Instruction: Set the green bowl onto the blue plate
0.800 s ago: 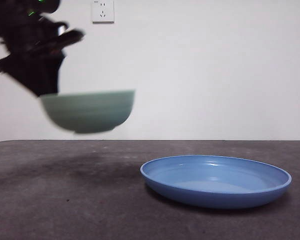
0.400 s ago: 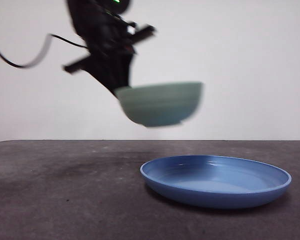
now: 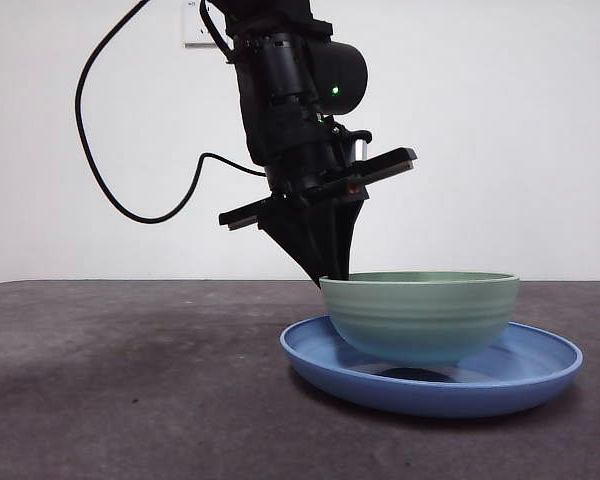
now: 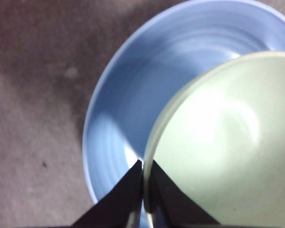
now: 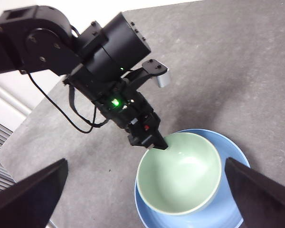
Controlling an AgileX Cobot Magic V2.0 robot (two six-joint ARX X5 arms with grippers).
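Half a second ago the glossy, pale mint-green round bowl [image 3: 420, 315] hung in the air well above the table, up at about ten o'clock from the plate; now it has come down and sits low inside the wide, shallow, glossy medium-blue round plate [image 3: 540, 375]. From the front, a dark shadow under its base makes it hard to say whether it rests fully on the plate's floor or hovers just off it. Seen from above in the right wrist view, the bowl [image 5: 178, 173] lies toward the plate's [image 5: 235, 156] ten-o'clock side rather than dead centre.

At the bowl's nine-o'clock edge the left gripper [image 3: 332, 268] pinches the rim, its two black jaws pressed together on the thin wall, one inside and one outside, as its own wrist view shows [image 4: 143, 187]. The black arm and its looping cable rise behind it.

High above, the right gripper [image 5: 142, 190] waits with its jaws spread wide, holding nothing.

My worry is the release. If the jaws open while the base is not yet seated, the bowl could drop and rock or skid on that slick glaze. If the inner jaw drags on the way up, it could tip the bowl or tug it toward the plate's raised rim. Underneath, the dark grey tabletop [image 3: 130, 390] offers little to stop a sliding plate.
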